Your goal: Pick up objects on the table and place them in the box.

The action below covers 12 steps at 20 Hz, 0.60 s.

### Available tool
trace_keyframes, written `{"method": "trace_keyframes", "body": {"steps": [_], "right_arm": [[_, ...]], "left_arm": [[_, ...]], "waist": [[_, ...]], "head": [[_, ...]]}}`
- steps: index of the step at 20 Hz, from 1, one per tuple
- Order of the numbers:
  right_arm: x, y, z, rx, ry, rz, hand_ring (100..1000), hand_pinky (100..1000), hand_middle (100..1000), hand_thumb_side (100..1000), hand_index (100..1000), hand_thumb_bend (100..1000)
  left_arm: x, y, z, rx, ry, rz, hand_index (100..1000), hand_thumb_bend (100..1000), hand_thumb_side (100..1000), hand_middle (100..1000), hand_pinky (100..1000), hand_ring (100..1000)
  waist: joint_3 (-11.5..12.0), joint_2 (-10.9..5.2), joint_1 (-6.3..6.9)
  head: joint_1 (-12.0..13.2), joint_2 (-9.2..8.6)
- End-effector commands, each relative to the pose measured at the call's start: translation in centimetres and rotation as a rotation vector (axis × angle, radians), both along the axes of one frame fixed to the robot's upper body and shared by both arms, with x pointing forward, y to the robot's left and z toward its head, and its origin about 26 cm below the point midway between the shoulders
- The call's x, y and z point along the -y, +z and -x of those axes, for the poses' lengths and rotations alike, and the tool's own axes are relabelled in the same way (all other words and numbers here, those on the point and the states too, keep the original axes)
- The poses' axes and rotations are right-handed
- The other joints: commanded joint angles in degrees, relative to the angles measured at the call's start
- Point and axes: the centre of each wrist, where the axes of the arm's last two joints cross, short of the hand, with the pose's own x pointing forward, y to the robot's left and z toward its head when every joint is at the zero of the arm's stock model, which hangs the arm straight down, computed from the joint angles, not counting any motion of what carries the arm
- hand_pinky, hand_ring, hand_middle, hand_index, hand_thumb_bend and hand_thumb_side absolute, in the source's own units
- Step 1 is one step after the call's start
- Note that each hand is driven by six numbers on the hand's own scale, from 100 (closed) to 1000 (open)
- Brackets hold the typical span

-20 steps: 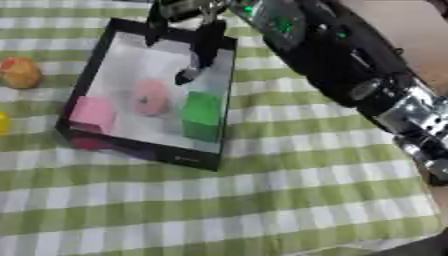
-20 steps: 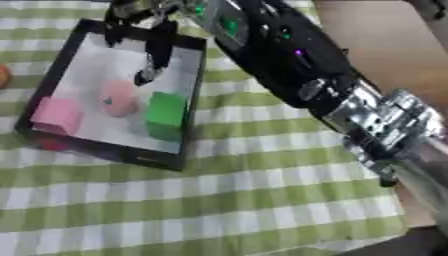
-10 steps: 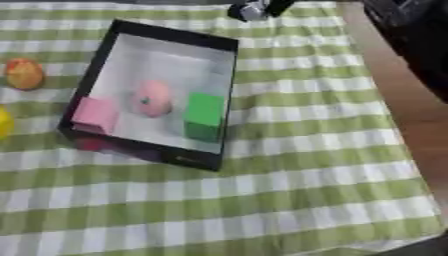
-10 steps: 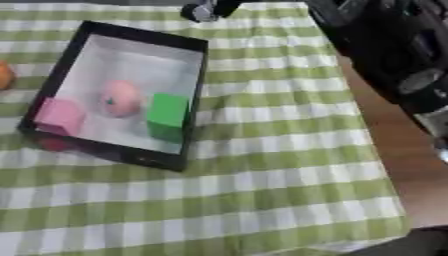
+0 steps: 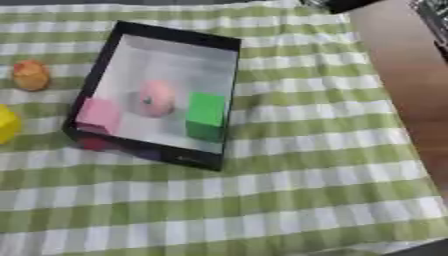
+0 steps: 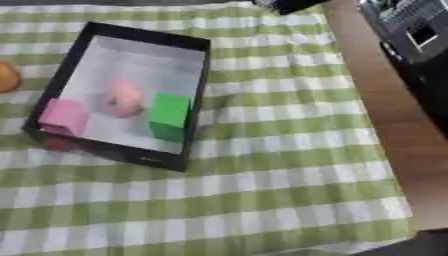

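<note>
A black box [image 5: 228,100] with a white floor lies on the green checked cloth, left of centre. Inside it are a pink cube [image 5: 99,114], a pink rounded fruit [image 5: 157,97] and a green block [image 5: 206,114]. Outside, to the box's left, sit an orange fruit [image 5: 31,75] and a yellow thing [image 5: 7,123], cut off by the view's left edge. Only a dark tip of my right hand [image 6: 289,4] shows at the top edge, well beyond the box. Part of the right arm [image 6: 418,37] shows at the upper right. The left hand is out of sight.
The cloth [image 5: 297,195] ends at the right, where bare brown table [image 5: 411,95] runs along the side. The cloth's front edge lies close to the bottom of the views.
The right hand and arm, which hung over the box's far end a second ago, have pulled back up and to the right, almost out of view. The camera has hardly shifted.
</note>
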Motion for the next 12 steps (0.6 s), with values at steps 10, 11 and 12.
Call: {"method": "trace_keyframes", "body": {"steps": [10,11,12], "right_arm": [[1.6,-3.8,2.1,0.073,-0.086,-0.436,806,942,714,437,775,147],[1.6,-4.1,2.2,0.068,-0.089,-0.433,806,942,713,431,775,152],[1.6,-4.4,2.3,0.063,-0.091,-0.431,805,942,712,424,774,158]], "left_arm": [[-3.5,9.9,-0.8,-0.108,0.012,-0.559,831,425,556,755,772,781],[-4.0,10.8,-0.9,-0.160,0.004,-0.637,835,431,561,759,775,783],[-4.5,11.5,-1.1,-0.215,-0.006,-0.708,844,448,576,766,782,788]], "waist": [[-0.1,-2.81,2.06],[-0.1,-2.90,2.20],[-0.1,-2.98,2.35]], "head": [[0.8,-0.12],[1.1,-0.12],[1.5,-0.12]]}}
